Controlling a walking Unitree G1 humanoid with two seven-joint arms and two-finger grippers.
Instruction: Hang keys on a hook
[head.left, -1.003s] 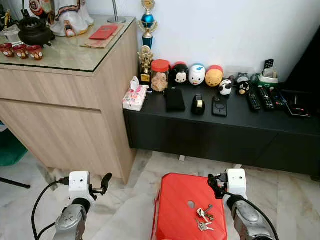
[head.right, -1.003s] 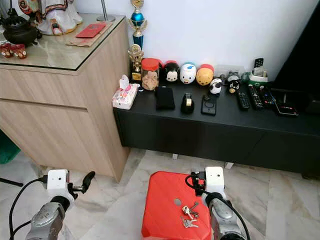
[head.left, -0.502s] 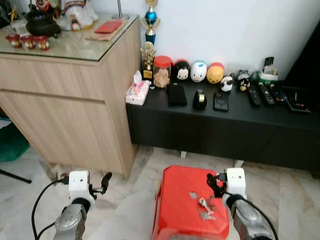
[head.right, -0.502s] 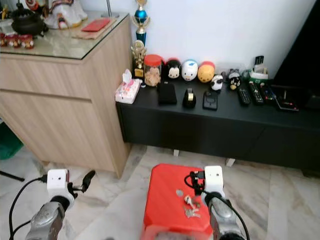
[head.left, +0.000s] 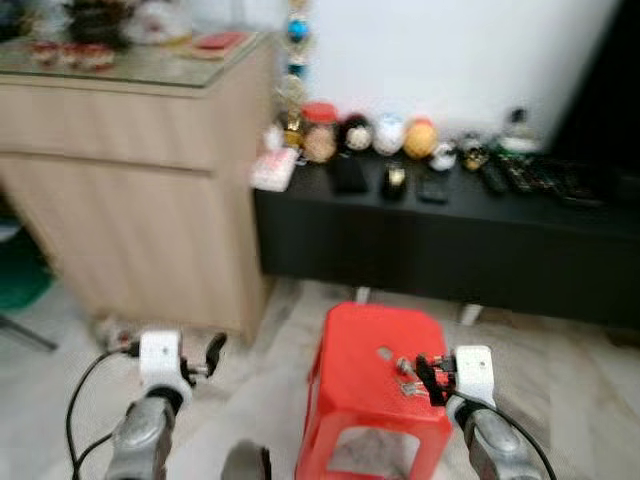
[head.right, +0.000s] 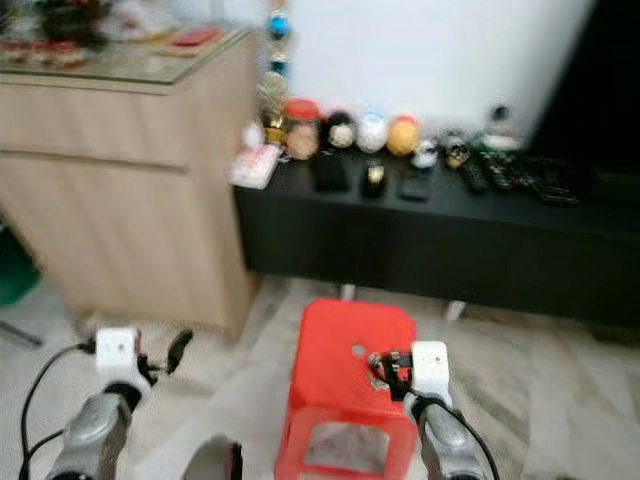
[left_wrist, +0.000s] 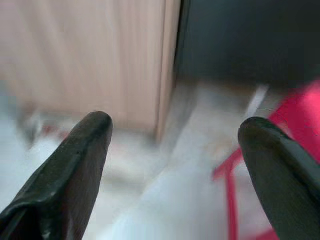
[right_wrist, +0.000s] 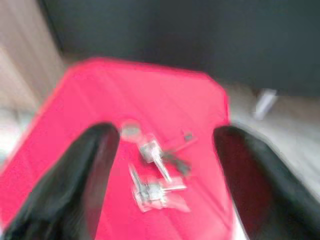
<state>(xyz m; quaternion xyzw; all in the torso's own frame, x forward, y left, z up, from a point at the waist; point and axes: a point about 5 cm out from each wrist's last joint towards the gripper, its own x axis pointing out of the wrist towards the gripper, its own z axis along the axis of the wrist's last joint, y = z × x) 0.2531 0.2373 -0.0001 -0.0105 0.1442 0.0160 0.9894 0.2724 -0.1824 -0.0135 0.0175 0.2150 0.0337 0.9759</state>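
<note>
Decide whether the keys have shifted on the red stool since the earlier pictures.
No. The keys lie beside the stool top's hole, as before; the camera moved.

A white wall (head.left: 470, 60) backs a low black cabinet (head.left: 440, 245) lined with small figurines (head.left: 385, 135) — all blurred. A light wooden cabinet (head.left: 130, 190) with a glass top stands beside it, on pale marble floor (head.left: 580, 390).

A red stool (head.left: 370, 370) is standing on the floor; keys (head.left: 405, 368) are lying on it, the right gripper (head.left: 428, 378) hovering beside them, the left gripper (head.left: 212, 352) well apart.
</note>
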